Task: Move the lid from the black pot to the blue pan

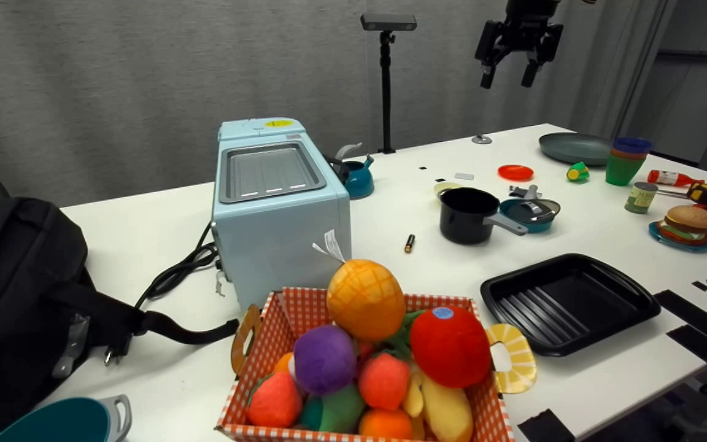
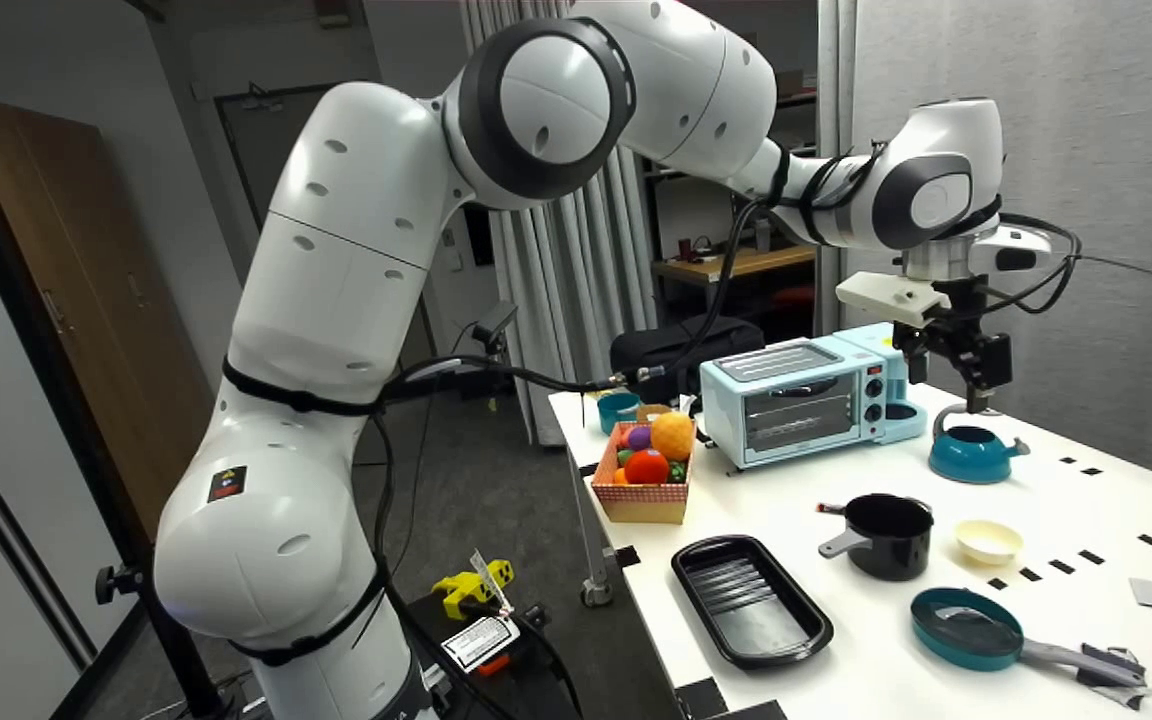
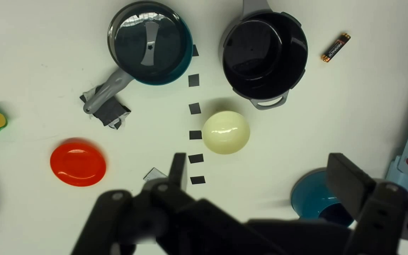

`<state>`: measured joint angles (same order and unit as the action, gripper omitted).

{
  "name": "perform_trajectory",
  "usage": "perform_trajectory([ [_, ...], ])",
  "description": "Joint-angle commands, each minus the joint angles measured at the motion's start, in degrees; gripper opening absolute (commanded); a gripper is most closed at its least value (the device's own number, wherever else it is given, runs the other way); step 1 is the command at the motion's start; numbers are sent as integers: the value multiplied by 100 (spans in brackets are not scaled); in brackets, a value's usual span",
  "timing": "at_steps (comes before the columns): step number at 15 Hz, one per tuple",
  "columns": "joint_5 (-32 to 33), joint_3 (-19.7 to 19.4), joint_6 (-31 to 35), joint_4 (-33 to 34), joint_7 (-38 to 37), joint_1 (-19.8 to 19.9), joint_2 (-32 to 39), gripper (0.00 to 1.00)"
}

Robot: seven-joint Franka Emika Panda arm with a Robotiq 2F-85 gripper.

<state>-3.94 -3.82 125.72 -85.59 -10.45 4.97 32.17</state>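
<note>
Wrist view: the lid (image 3: 136, 46) sits on the blue pan (image 3: 181, 67), off-centre to upper left; teal shows as a crescent right and below. Lid round, so its axis is the grey bar grip: near vertical in frame, top leaning slightly right. Pan handle points lower left, over a dark tape patch (image 3: 109, 109). The black pot (image 3: 264, 60) stands uncovered, long handle toward the top edge. The gripper (image 3: 260, 171): fingers spread wide, white table (image 3: 296, 141) showing through the gap. Count: six black tape marks (image 3: 193, 80) in a column, one pale yellow bowl (image 3: 226, 132), one red disc (image 3: 78, 166), one battery (image 3: 335, 47).

Exterior view: white arm (image 2: 311, 230) stretched out, fingers high, tips down. Lid on pan here too, pan handle running right; pot handle aimed left. Room: dark floor (image 2: 526, 510), curtains (image 2: 586, 290), wooden cabinet (image 2: 106, 250). Count: one kettle (image 2: 971, 458), one toaster oven (image 2: 801, 410), one grill tray (image 2: 751, 600), one checked basket (image 2: 646, 508).

Exterior view: fingers parted, well above the table. Lid reaches past the pan's right rim; pot handle points right, toward the pan. Grey curtain behind. Count: one camera stand (image 1: 385, 73), one cup stack (image 1: 625, 166), one toy burger (image 1: 687, 224), one black bag (image 1: 16, 270).
</note>
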Motion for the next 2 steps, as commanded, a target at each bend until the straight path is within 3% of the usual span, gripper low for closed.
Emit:
perform_trajectory([
  [1, -17, -24, -19, 16, 13, -16, 3, 100],
  [2, -17, -24, -19, 16, 13, -16, 3, 100],
])
